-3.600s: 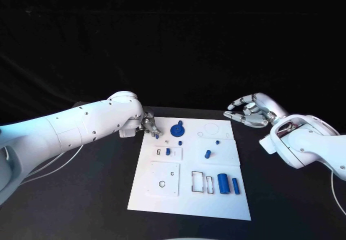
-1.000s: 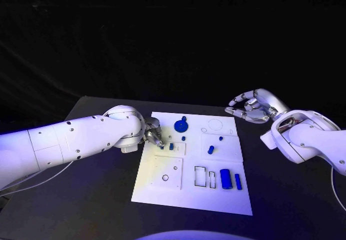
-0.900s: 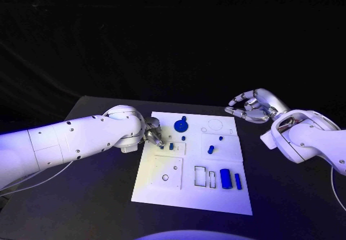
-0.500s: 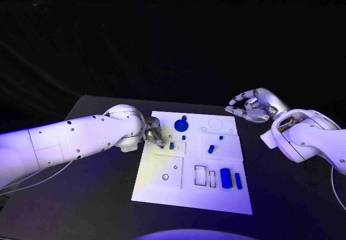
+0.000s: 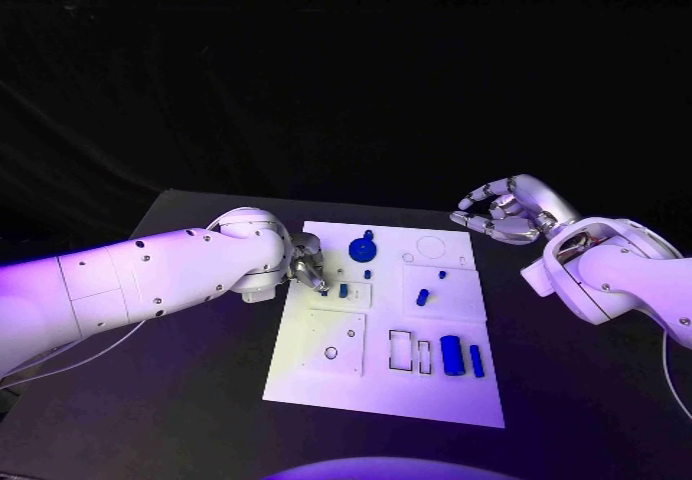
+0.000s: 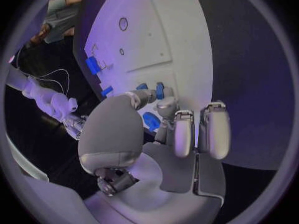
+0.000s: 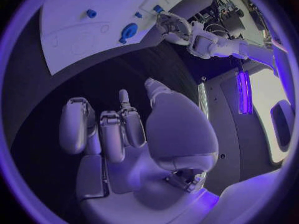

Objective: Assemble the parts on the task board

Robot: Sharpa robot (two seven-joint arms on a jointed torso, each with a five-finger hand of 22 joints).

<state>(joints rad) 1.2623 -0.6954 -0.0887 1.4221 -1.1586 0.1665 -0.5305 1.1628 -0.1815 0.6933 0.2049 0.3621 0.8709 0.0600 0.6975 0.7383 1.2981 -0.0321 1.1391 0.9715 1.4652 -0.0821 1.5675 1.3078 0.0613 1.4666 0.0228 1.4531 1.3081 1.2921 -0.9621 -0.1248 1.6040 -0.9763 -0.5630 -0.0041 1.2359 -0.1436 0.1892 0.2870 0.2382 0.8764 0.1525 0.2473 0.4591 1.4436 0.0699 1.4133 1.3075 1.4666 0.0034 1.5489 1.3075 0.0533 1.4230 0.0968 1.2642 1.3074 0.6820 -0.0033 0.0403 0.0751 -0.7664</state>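
Note:
The white task board [image 5: 378, 385] lies mid-table. My left hand [image 5: 306, 268] is over its left edge, thumb and a finger pinching a small blue part [image 5: 323, 290] that stands in a recess beside a second small part [image 5: 342, 290]. The left wrist view shows both parts [image 6: 142, 86] [image 6: 159, 89] right at my fingertips [image 6: 165, 103]. A blue disc with a knob [image 5: 361, 250] lies at the far end, and a short blue peg [image 5: 421, 297] stands mid-board. My right hand [image 5: 498, 215] hovers off the far right corner, fingers curled in on nothing.
Two long blue bars [image 5: 450, 355] [image 5: 476, 362] lie near the board's right front, beside two outlined slots [image 5: 401, 350]. A square plate with a round hole [image 5: 330, 353] is at the left front. Black table [image 5: 173, 400] surrounds the board.
Since the earliest frame my left hand has moved a little across the board with the small blue part, which now stands in the recess. Over the last second neither hand has visibly moved.

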